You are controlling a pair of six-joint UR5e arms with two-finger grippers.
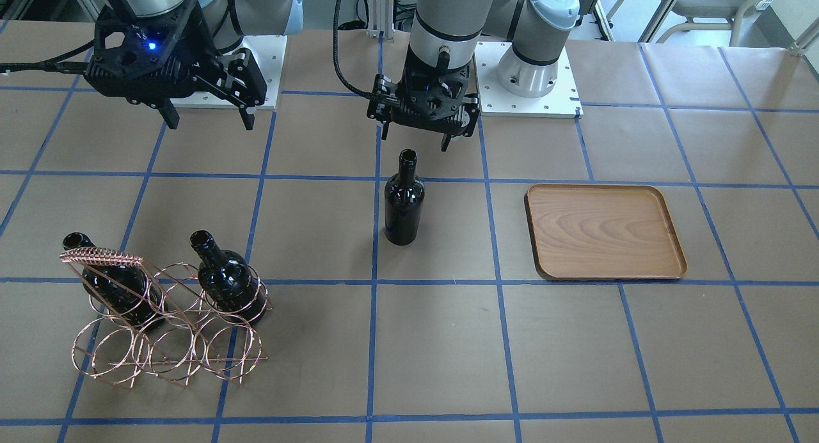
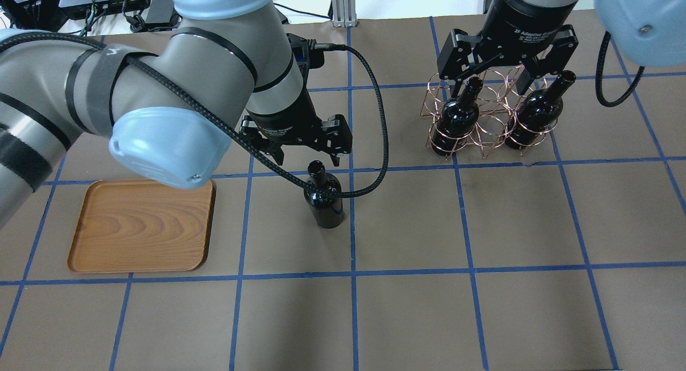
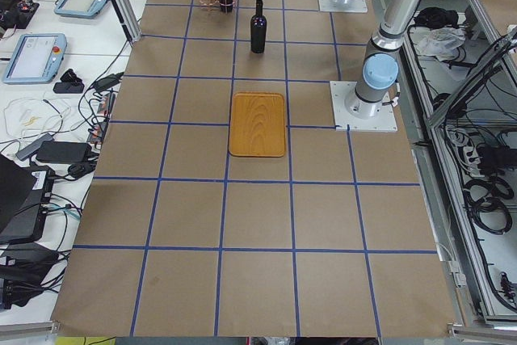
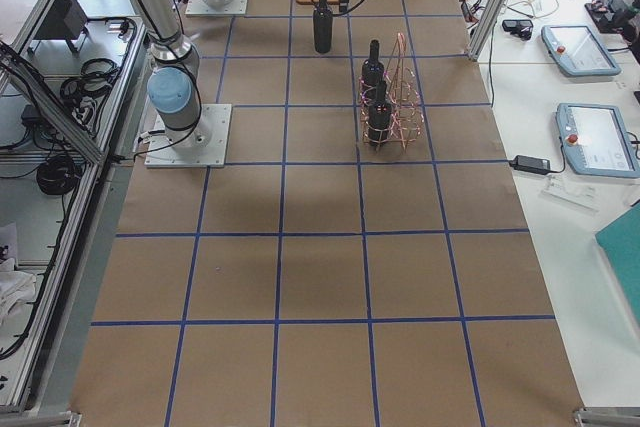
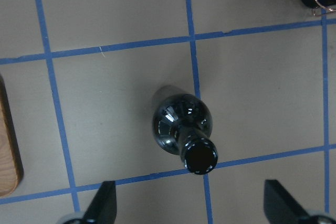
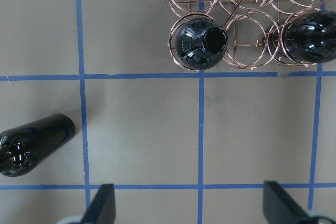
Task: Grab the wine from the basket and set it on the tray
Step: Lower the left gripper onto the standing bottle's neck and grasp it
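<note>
Wine (image 1: 404,203) glossy dark glass; tray (image 1: 604,232) grained wood; basket (image 1: 102,258) copper wire rings.

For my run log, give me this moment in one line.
wine: upright on table between basket and tray | left gripper: open, just above neck | right gripper: open, empty | basket: two bottles | tray: bare

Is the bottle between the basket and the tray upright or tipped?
Upright: the bottle stands on its base, open mouth pointing up.
</note>
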